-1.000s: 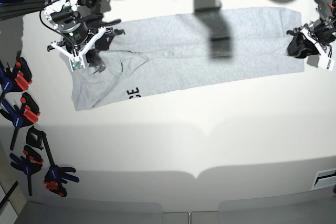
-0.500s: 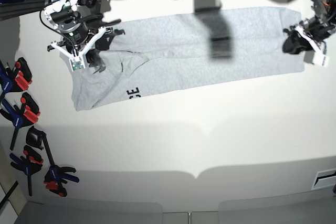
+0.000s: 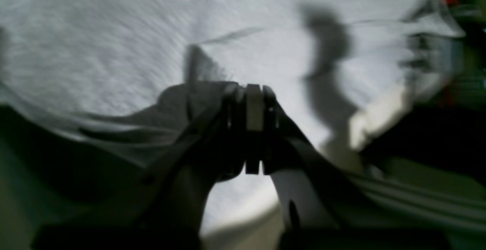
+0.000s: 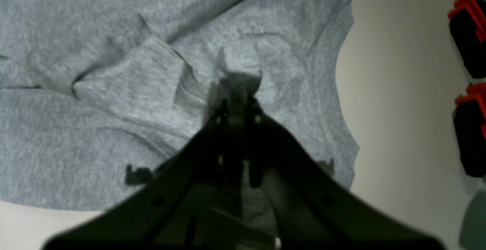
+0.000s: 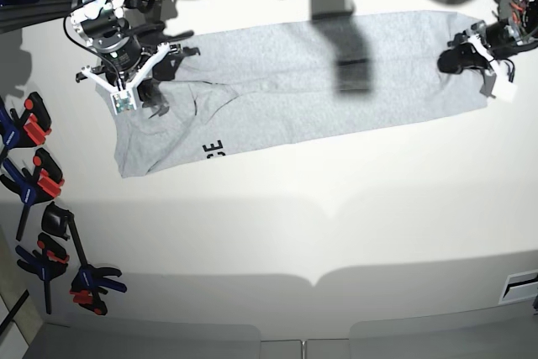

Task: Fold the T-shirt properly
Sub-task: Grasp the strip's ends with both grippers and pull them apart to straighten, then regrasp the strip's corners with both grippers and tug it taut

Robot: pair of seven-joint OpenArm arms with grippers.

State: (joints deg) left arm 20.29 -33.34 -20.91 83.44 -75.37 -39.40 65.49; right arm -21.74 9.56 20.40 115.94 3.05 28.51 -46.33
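One white counter [image 5: 336, 208] is seen, carrying one grey T-shirt [image 5: 286, 90] laid out as a long folded band from 10 o'clock to 2 o'clock in the base view. Two arms are counted. The right gripper [image 5: 145, 81], at 10 o'clock, is clenched on a pinch of T-shirt fabric near a sleeve. The left gripper [image 5: 450, 58], at 2 o'clock, is clenched on the T-shirt's edge, the cloth being drawn up between its jaws in the blurred left wrist view. About six black, red and blue clamps [image 5: 38, 182] are grouped along the 9 o'clock edge. Black lettering [image 5: 215, 150] is printed on the T-shirt; only "E" and part of another letter can be read.
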